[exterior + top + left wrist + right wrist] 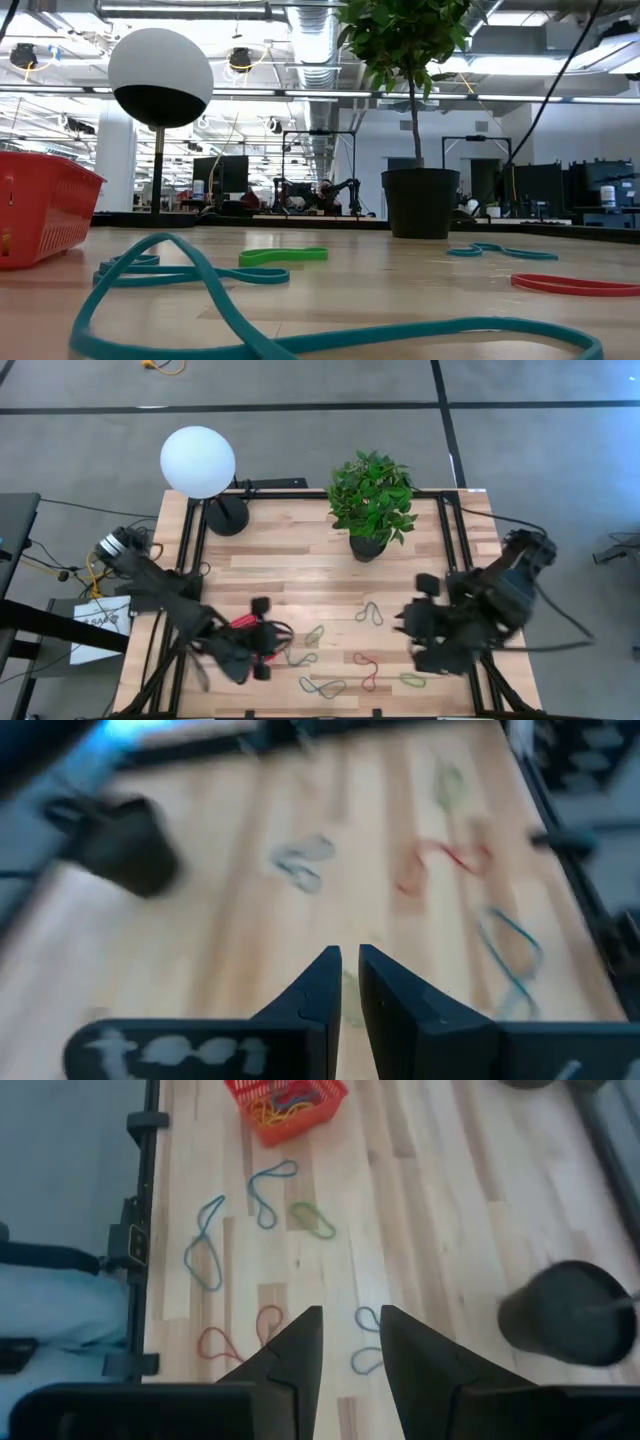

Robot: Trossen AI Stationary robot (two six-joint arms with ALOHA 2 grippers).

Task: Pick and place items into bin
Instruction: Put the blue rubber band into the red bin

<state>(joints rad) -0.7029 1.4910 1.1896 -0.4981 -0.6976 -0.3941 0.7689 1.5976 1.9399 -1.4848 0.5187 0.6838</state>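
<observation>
Currently my left gripper (262, 640) hovers over the bin (250, 632), lower left, fingers nearly together; blue loop (322, 686) lies lengthwise left-right.

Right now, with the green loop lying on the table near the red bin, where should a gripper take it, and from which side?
Pinch the green loop across one long strand near its middle, coming straight down from above. It lies flat on the table as a narrow, elongated oval, clear of the bin, so it probably offers no side grip. The fingers should straddle the strand crosswise.
</observation>
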